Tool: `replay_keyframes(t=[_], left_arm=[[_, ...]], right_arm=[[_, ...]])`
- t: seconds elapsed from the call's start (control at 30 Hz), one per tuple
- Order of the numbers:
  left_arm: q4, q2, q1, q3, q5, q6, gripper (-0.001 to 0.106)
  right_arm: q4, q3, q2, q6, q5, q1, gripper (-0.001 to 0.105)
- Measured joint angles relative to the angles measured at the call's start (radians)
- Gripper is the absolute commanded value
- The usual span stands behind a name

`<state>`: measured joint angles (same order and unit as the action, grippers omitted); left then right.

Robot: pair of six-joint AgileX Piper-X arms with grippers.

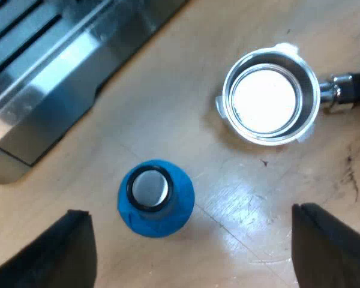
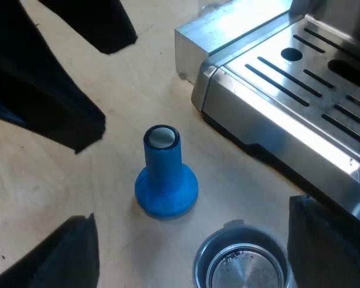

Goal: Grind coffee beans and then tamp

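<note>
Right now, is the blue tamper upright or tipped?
Upright. The blue tamper stands on its wide base on the table, narrow end up, apart from the metal holder.

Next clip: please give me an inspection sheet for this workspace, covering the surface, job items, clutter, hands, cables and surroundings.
Surface: light wooden table, scuffed, with a few dark scratches.
Job's things: blue tamper upright on its base, nothing touching it. Metal holder lies loose on the table, apart from the tamper; its basket looks empty but for a few dark specks. Espresso machine stands close to both.
Clutter: nothing seen.
Hands: left hand open, above the tamper, holding nothing. Right hand open, near the tamper and holder, holding nothing.
Cables: nothing seen.
Surroundings: nothing seen beyond the table.
</note>
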<state>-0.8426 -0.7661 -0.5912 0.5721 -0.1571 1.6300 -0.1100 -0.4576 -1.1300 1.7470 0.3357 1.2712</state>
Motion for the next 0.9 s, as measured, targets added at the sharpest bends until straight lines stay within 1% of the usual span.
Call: replay_keyframes(t=[0.07, 0.27, 0.3, 0.47, 0.6, 0.7, 0.77, 0.9], left_arm=[[0.024, -0.041, 0.000, 0.000, 0.000, 0.000, 0.069], [0.083, -0.110, 0.000, 0.000, 0.002, 0.000, 0.069], [0.086, -0.115, 0.000, 0.000, 0.002, 0.000, 0.069], [0.098, -0.180, 0.000, 0.000, 0.052, 0.000, 0.069], [0.098, -0.222, 0.000, 0.000, 0.056, 0.000, 0.069], [0.098, -0.232, 0.000, 0.000, 0.056, 0.000, 0.069], [0.123, -0.288, 0.000, 0.000, 0.057, 0.000, 0.069], [0.132, -0.332, 0.000, 0.000, 0.057, 0.000, 0.069]], right_arm=[[0.000, 0.000, 0.000, 0.000, 0.000, 0.000, 0.067], [-0.001, 0.000, 0.000, 0.000, 0.000, 0.000, 0.067], [-0.001, 0.000, 0.000, 0.000, 0.000, 0.000, 0.067], [-0.001, 0.000, 0.000, -0.005, 0.000, 0.000, 0.067], [-0.002, 0.000, 0.000, -0.005, 0.000, 0.000, 0.067], [-0.002, 0.000, 0.000, -0.005, 0.000, 0.000, 0.067], [-0.002, 0.000, 0.000, -0.005, 0.000, 0.000, 0.067], [-0.003, 0.000, 0.000, -0.005, 0.000, 0.000, 0.067]])
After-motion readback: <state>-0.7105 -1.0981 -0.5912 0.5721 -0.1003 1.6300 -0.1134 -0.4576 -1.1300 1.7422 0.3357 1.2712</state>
